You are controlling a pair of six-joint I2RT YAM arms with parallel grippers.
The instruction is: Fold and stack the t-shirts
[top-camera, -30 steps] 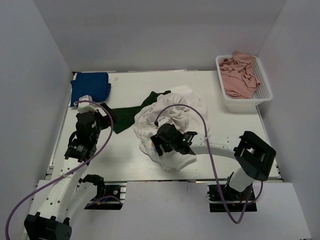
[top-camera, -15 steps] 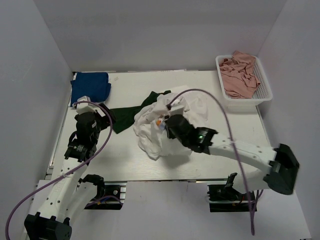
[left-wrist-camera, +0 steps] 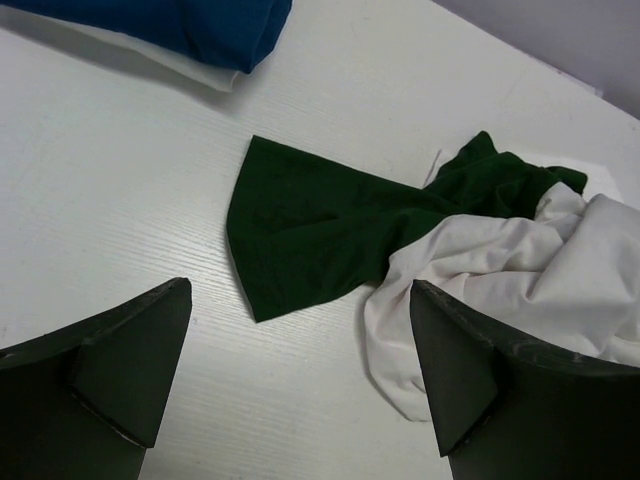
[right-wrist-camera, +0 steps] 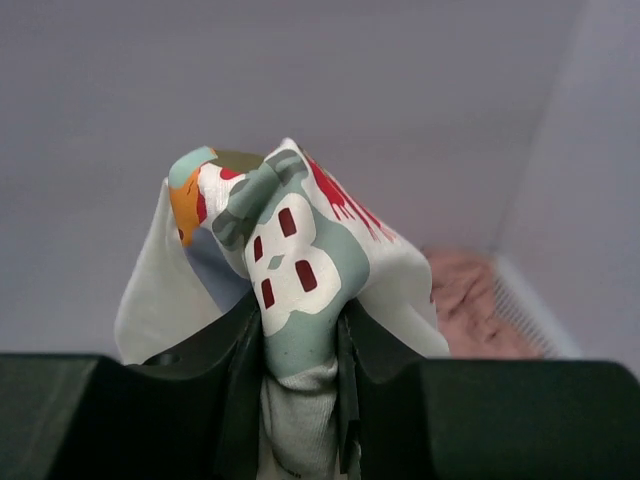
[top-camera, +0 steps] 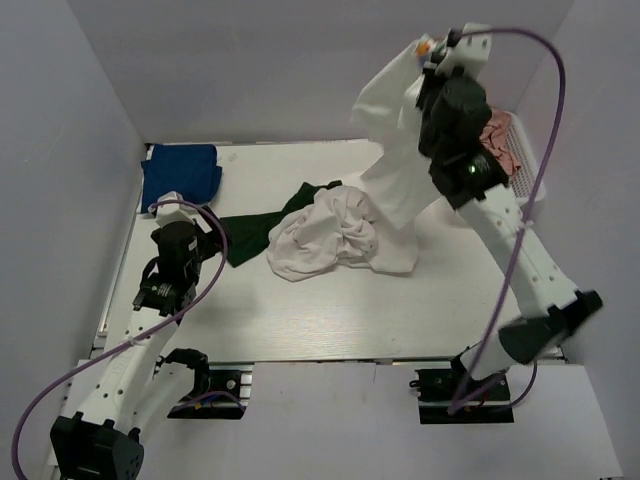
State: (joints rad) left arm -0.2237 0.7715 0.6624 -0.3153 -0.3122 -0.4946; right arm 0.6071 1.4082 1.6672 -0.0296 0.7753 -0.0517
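Observation:
My right gripper [top-camera: 430,48] is raised high near the back right and is shut on a white t-shirt [top-camera: 395,170] with a colourful print [right-wrist-camera: 290,270]; the shirt hangs down to the table. Another white t-shirt [top-camera: 325,235] lies crumpled mid-table, over part of a dark green t-shirt [top-camera: 255,232]. A royal-blue t-shirt [top-camera: 182,172] lies folded at the back left. Dusty-pink t-shirts [top-camera: 495,140] fill the basket, partly hidden by the right arm. My left gripper [top-camera: 205,235] is open and empty, well above the table just left of the green shirt [left-wrist-camera: 320,225].
The white lattice basket [top-camera: 520,195] stands at the back right behind the right arm. White walls enclose the table on three sides. The blue shirt rests on a white folded layer [left-wrist-camera: 150,55].
My right gripper has lifted the printed white shirt from the crumpled pile up high toward the back right. The left arm has barely moved.

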